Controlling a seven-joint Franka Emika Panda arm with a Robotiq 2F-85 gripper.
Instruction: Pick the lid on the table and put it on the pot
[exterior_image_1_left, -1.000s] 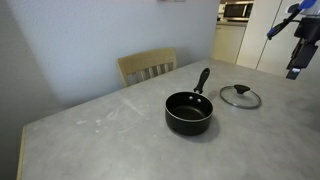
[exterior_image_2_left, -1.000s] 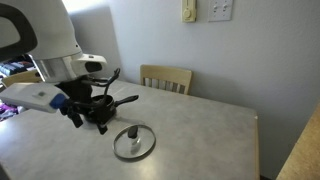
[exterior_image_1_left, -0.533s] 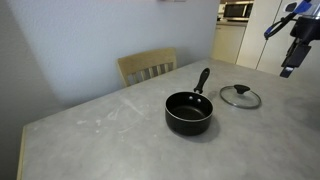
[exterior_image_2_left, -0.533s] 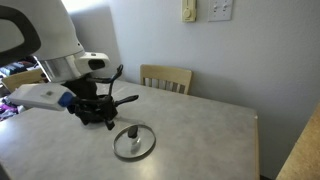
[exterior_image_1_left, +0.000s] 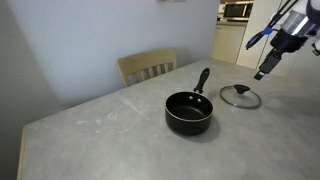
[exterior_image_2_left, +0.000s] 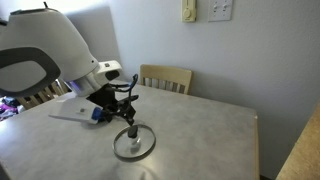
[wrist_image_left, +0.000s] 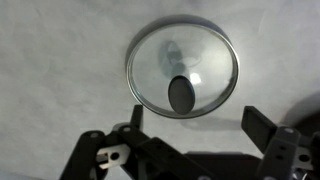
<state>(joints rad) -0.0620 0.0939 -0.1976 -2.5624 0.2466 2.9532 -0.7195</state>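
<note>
The glass lid (exterior_image_1_left: 240, 96) with a metal rim and black knob lies flat on the grey table (exterior_image_1_left: 100, 130), right of the black pot (exterior_image_1_left: 188, 112), whose long handle points to the back. In an exterior view the lid (exterior_image_2_left: 133, 144) lies just below my gripper (exterior_image_2_left: 128, 113), and the pot is hidden behind my arm. My gripper (exterior_image_1_left: 262, 72) hangs above the lid's far right edge, open and empty. In the wrist view the lid (wrist_image_left: 182, 68) fills the top centre, with the open fingers (wrist_image_left: 198, 125) just below it and not touching it.
A wooden chair (exterior_image_1_left: 147, 65) stands behind the table, and it also shows in the other exterior view (exterior_image_2_left: 166, 77). A wall runs close behind it. The table's right edge (exterior_image_2_left: 255, 125) is near a wall. A kitchen doorway (exterior_image_1_left: 232, 30) lies at the back.
My arm has swung in and lowered, bringing the gripper from off to the side to just above the lid. The lid and the pot have not moved.
</note>
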